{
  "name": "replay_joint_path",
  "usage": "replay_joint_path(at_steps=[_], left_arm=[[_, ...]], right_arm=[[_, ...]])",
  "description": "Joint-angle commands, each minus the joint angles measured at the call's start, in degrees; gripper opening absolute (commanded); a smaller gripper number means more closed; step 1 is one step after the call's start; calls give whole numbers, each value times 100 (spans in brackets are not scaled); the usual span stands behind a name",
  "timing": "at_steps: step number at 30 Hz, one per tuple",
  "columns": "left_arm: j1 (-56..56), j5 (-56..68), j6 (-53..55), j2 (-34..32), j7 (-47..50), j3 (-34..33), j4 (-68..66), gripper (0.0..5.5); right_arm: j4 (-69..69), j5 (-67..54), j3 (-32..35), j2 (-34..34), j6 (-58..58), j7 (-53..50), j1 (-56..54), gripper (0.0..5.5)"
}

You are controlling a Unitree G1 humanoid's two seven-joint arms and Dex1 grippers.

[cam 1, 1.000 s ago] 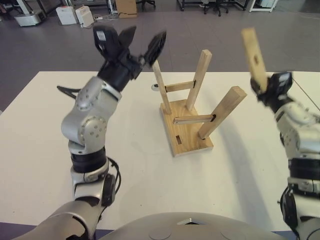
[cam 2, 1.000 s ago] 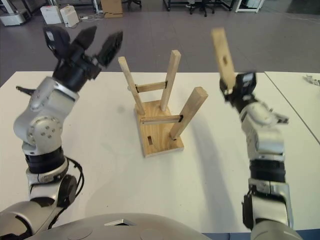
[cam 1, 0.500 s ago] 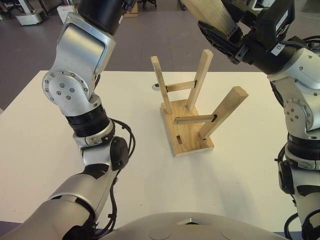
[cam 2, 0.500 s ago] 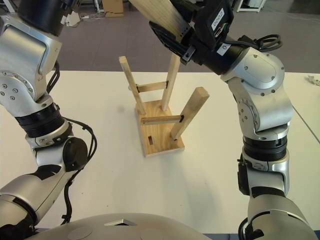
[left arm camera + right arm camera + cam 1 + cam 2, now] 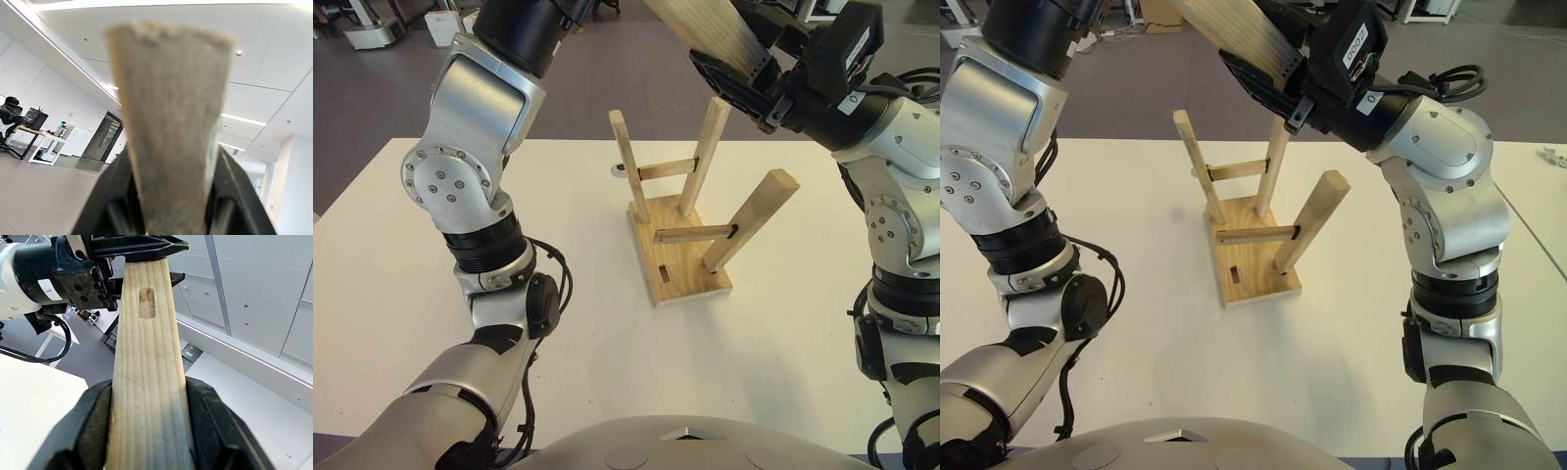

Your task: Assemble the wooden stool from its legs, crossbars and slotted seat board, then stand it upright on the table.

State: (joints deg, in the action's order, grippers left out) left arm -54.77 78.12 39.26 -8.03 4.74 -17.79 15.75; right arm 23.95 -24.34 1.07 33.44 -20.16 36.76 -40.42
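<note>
The right gripper is pressed onto a loose pale wooden leg of rectangular section, its two black fingers flat against opposite sides of the leg's near end, with no gap showing. The leg runs away from this gripper with a small oval mortise hole cut into its upper face. At the far end, the left gripper is also clamped on the same leg; in the left wrist view its dark fingers squeeze the wood from both sides, and the rough-sawn end of the leg juts out past them. Both arms are raised high, so the leg is carried in the air between the two grippers, slanting above and behind the rest of the stool and well apart from it. Below, the flat rectangular wooden seat board lies on the white table with its underside up. Three wooden legs stand out of it: a back-left one leaning slightly, a back-right one, and a thicker-looking front-right one tilted outward. One thin crossbar joins the two back legs, and a second crossbar runs from the front-right leg toward the left. Near the board's front-left corner a small rectangular slot is open with nothing in it.
</note>
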Motion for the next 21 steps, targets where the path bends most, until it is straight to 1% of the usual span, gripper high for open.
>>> replay_joint_path(at_steps=[1, 3, 5, 6, 8, 9, 11, 12, 14, 16, 18, 19, 21], left_arm=[[99, -53, -53, -103, 128, 61, 13, 104], [124, -59, -104, -221, 209, -34, 31, 103], [340, 67, -102, -529, 326, -338, 111, 103], [613, 215, -26, -772, 360, -546, 229, 103], [1360, 632, 172, -1211, 502, -918, 560, 103], [1990, 967, 295, -1387, 647, -1097, 832, 103], [3166, 1423, 521, -1679, 799, -1258, 1348, 103], [3707, 1438, 639, -1837, 784, -1285, 1595, 103], [4490, 1238, 589, -1804, 842, -1139, 1941, 103], [5025, 797, 355, -1403, 997, -730, 2139, 103], [5360, 322, 49, -812, 1285, -230, 2085, 103], [5479, 125, -88, -562, 1408, -38, 2035, 103], [5681, -228, -414, -82, 1626, 207, 1995, 103]], right_arm=[[160, -3, -37, -44, -165, -64, -62, 244], [207, -66, -43, -51, -311, -69, -20, 283], [255, -427, 290, -120, -627, -268, -2, 324], [152, -746, 661, -175, -873, -493, -51, 328], [-415, -1104, 1377, -156, -1315, -960, -133, 328], [-915, -972, 1567, 12, -1496, -1092, 30, 328], [-1498, -639, 1632, 302, -1621, -1039, 710, 328], [-1657, -447, 1505, 352, -1591, -962, 1214, 328], [-1936, 5, 1084, 273, -1318, -869, 2140, 328], [-2214, 774, 211, 248, -784, -758, 2880, 328], [-2467, 1582, -624, 241, -379, -797, 3386, 328], [-2516, 1929, -926, 252, -240, -867, 3592, 328], [-2422, 2255, -1192, 151, -103, -968, 3956, 328]])
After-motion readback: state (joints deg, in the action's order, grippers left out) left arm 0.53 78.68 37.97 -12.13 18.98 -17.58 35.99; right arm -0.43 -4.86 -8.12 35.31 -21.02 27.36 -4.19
